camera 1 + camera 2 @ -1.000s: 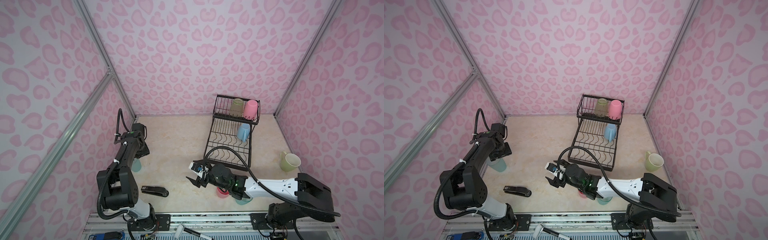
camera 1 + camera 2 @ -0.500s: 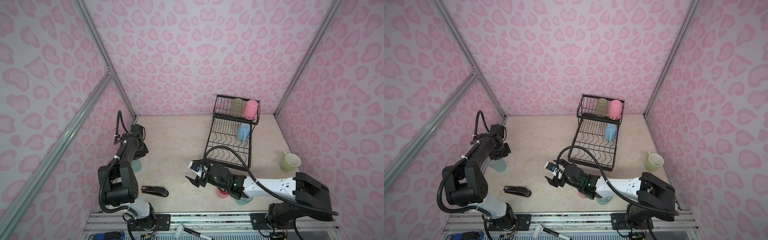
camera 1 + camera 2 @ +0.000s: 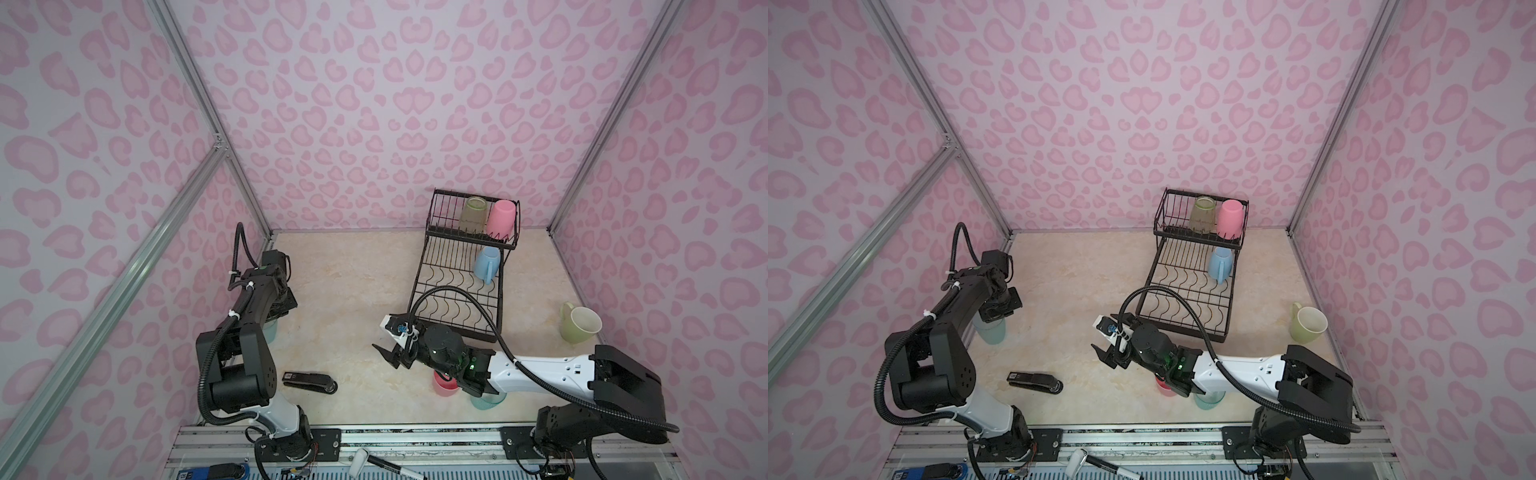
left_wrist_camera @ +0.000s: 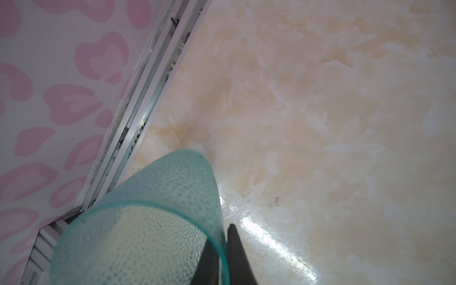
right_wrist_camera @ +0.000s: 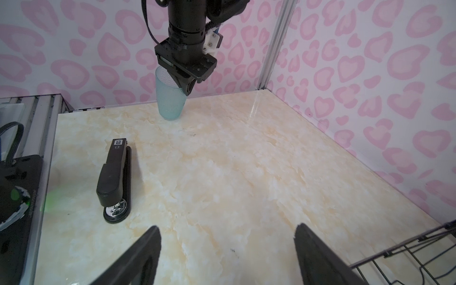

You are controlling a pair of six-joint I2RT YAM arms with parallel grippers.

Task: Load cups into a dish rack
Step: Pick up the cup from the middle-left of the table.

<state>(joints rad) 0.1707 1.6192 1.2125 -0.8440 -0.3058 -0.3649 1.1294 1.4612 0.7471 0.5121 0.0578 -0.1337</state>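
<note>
In both top views we see the left gripper [image 3: 993,316] down over the teal tumbler [image 3: 992,332], which stands by the left wall, well apart from the dish rack [image 3: 457,291]. The right gripper [image 3: 388,356] hangs near the rack's front corner, spread wide and empty. The rack's upper basket holds a yellowish tumbler [image 3: 473,214] and a pink tumbler [image 3: 500,218], and a light blue mug [image 3: 486,264] rests on the lower grid. A green mug [image 3: 579,326] sits on the table [image 3: 353,270] right of the rack, and a black stapler [image 3: 309,382] lies near the left arm's base.

From the left wrist we see the tumbler's wall pinched between the fingers [image 4: 238,254], one inside the rim and one outside.

From the right wrist, the fingers [image 5: 138,259] stand far apart with nothing between them. Beyond the stapler, the left gripper is clamped on the upright tumbler's rim
</note>
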